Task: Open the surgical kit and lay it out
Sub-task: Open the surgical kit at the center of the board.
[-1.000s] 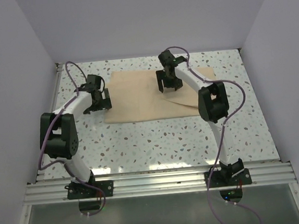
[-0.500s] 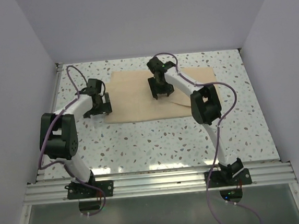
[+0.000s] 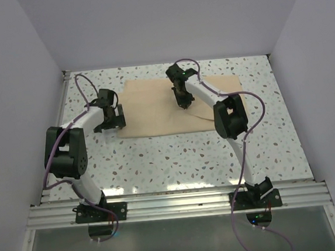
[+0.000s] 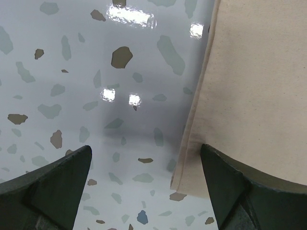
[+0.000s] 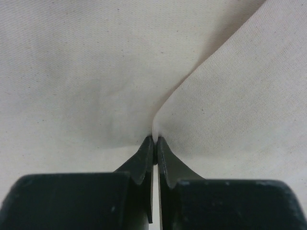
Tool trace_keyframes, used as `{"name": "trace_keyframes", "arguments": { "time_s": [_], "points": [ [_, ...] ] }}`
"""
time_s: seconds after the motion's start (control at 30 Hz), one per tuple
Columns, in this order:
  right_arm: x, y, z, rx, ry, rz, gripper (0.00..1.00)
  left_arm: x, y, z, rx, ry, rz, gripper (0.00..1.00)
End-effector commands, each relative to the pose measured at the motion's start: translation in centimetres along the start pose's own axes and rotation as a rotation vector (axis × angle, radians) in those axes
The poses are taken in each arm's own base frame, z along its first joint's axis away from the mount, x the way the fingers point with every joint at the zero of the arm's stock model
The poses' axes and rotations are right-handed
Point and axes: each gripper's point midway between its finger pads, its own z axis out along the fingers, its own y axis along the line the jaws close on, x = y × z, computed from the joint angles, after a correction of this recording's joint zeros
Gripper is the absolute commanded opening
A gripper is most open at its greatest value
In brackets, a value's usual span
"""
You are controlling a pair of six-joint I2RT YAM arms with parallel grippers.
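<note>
Two grippers at the tan cloth wrap (image 3: 151, 109), far-centre on the table (image 3: 158, 155): right gripper (image 5: 154, 140) clamped on a centre fold, left gripper (image 4: 144, 160) spread apart over its left edge. No tray or instruments showing; unfolding barely begun.

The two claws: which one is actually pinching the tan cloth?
The right gripper: its jaws are shut on a raised fold of the cloth wrap. The left gripper hangs wide open at the wrap's edge, gripping nothing.
</note>
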Motion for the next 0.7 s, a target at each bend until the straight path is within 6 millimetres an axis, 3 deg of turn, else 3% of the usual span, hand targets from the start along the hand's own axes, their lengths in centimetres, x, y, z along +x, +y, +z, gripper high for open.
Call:
{"name": "trace_keyframes", "arguments": {
  "time_s": [0.0,0.23,0.47,0.57,0.6,0.67],
  "points": [
    [0.7,-2.0,-1.3,0.067,0.033,-0.015,0.00,-1.2,-0.9,0.3,0.032,-0.032,0.007,0.99],
    [-2.1,-4.6,-7.0,0.122,-0.086,0.022,0.00,-1.7,-1.1,0.1,0.035,-0.042,-0.015,1.00],
    [-2.3,-4.0,-11.8,0.021,-0.122,0.055,0.00,-6.0,-0.9,-4.0,0.047,-0.177,-0.083,1.00],
    [0.2,-2.7,-13.2,-0.056,-0.063,0.054,0.00,-7.2,-0.8,-6.5,0.064,-0.225,-0.125,1.00],
    [0.7,-2.3,-15.3,-0.090,-0.088,0.051,0.00,-7.3,-0.7,-7.2,0.068,-0.233,-0.137,1.00],
    [4.1,-1.7,-15.9,-0.122,-0.026,0.043,0.00,-7.7,-0.4,-9.0,0.083,-0.274,-0.169,1.00]
  ]
}}
